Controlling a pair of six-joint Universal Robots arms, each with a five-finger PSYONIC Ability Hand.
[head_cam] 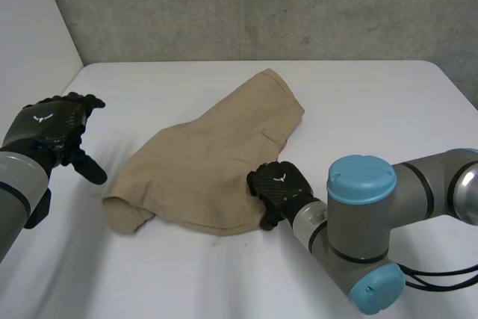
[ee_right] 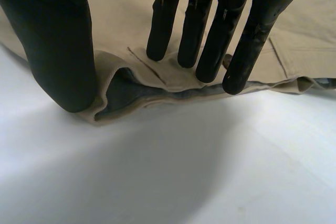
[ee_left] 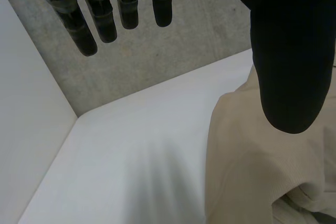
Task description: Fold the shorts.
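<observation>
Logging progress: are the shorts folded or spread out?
Folded: the shorts lie flat on the table, legs together; the right hand rests on their edge with straight fingers.

No words or numbers to read

No lettering or digits can be read on any surface. There is a small white emblem [head_cam: 41, 118] on the back of the black left hand [head_cam: 54, 134]. A matching white mark [head_cam: 281, 178] is on the black right hand [head_cam: 275, 193]. Both are too small to tell the brand.
</observation>
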